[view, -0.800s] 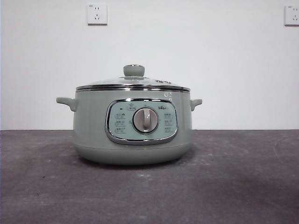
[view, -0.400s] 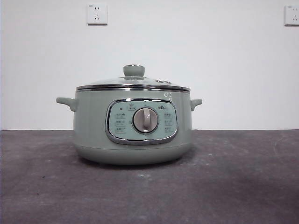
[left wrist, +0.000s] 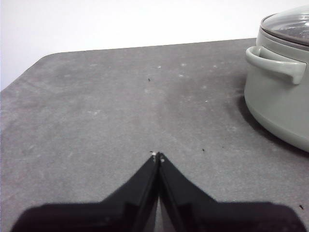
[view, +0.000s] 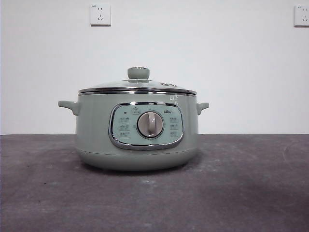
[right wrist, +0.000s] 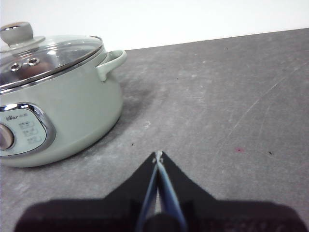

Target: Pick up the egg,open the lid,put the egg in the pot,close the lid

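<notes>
The sage-green pot stands in the middle of the dark grey table, with its glass lid seated on the rim and the knob on top. Neither gripper shows in the front view. My left gripper is shut and empty, low over bare table, well apart from the pot and its handle. My right gripper is shut and empty on the pot's other side. Through the lid a dim reddish-brown shape shows inside the pot, apparently the egg.
The table's rounded corner and edge show in the left wrist view. Two wall sockets sit on the white wall behind. Bare table surface lies on both sides of the pot.
</notes>
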Controlling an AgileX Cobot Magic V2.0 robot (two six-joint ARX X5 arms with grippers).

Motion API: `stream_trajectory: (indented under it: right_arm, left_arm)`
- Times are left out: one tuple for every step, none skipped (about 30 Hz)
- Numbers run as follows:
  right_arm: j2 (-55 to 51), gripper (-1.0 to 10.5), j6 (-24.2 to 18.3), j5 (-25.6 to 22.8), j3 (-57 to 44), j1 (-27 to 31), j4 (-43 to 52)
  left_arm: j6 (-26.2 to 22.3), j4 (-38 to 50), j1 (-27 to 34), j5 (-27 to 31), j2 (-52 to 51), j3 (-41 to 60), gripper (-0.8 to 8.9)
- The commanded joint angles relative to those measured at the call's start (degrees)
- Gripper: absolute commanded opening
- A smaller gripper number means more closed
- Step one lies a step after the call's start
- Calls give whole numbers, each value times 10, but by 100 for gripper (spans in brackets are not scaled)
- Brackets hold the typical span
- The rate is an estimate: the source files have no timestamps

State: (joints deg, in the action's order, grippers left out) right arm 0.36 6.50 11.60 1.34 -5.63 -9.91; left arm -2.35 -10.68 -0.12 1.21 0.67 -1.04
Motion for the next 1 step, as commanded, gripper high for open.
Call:
stream_trajectory:
  right_arm:
    - [0,1,5,0,-9,0,1]
  left_arm:
    - [2,2,2,2,-2,8,-4]
